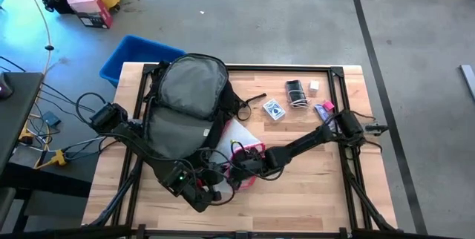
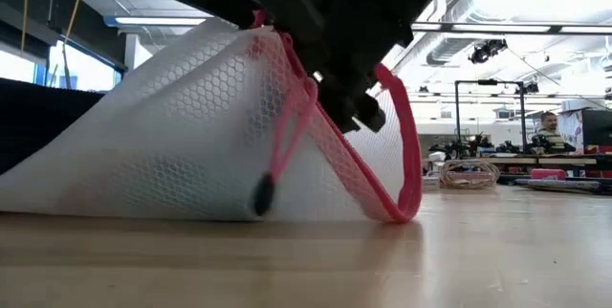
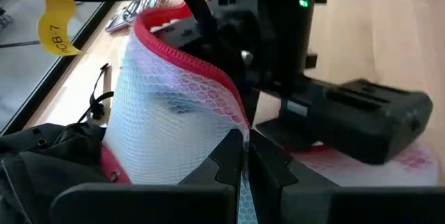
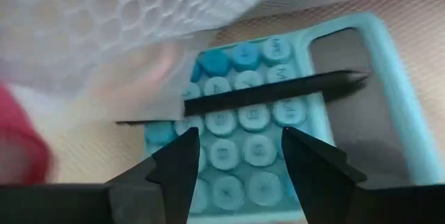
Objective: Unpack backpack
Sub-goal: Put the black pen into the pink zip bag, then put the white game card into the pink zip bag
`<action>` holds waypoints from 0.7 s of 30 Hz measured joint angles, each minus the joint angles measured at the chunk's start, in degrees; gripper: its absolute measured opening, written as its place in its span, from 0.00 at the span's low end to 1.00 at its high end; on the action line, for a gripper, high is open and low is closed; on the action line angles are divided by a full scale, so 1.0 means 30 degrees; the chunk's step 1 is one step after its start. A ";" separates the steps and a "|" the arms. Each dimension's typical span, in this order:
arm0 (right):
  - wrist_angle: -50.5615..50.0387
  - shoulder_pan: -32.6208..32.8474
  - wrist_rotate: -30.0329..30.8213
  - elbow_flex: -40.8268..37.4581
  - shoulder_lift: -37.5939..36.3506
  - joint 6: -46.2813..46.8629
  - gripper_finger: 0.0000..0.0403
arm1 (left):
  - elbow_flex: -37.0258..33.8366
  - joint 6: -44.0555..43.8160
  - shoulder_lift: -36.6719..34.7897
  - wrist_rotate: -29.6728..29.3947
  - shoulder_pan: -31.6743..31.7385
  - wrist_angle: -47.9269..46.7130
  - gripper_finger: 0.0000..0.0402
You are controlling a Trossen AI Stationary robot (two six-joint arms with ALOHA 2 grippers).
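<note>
Roughly: backpack [image 1: 185,102] lay at table's 10–11 o'clock in high view, unzipped, grey inner lining showing, mouth toward near edge. Looked soft, floppy, bulky; judged light-to-moderate wt, prob. sagging if lifted by one strap. Fabric not slippery. Best holds, by judgement: top edge near zip or a strap, not mid-panel.

Mesh pouch [image 1: 241,150], white net w/ pink zip edge, sat at approx 6 o'clock of table centre, just beside backpack mouth, partly out of it. Very limp, light; net would snag on fingertips. Stiffest part = pink edge, so likely best grip pt.

Left gripper [image 3: 242,156] clenched on a pinch of pouch mesh, at pouch's 7 o'clock in high view, holding it tented up (low view confirmed raised peak). Right gripper [image 4: 236,156] reached in from 3 o'clock, inside pouch mouth, jaws parted, straddling a black pen [image 4: 274,92] lying across a teal calculator [image 4: 278,154]. Nothing grasped by it yet, as far as seen.

Calculator: rigid, smooth plastic, prob. slippery at edges; pen thin, would roll.

Already out on table at 1–2 o'clock: card deck [image 1: 274,110], coiled cable [image 1: 296,93], small white block [image 1: 314,87], and two small items by right arm elbow — identity unclear.
</note>
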 joint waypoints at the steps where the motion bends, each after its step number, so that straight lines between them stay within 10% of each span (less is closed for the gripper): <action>1: -0.0481 0.0107 0.0052 0.0055 -0.0241 -0.0011 0.47 | 0.0000 -0.0011 0.0000 0.0004 -0.0012 -0.0019 0.00; 14: -1.0016 0.2582 0.0299 0.0217 -0.4010 0.2652 0.47 | 0.0000 -0.0219 0.0000 0.0083 -0.0017 -0.0296 0.00; 21: -1.9270 0.2193 0.4655 0.0216 -0.5116 0.8942 0.47 | 0.0000 -0.0372 0.0007 0.0083 -0.0012 -0.0314 0.00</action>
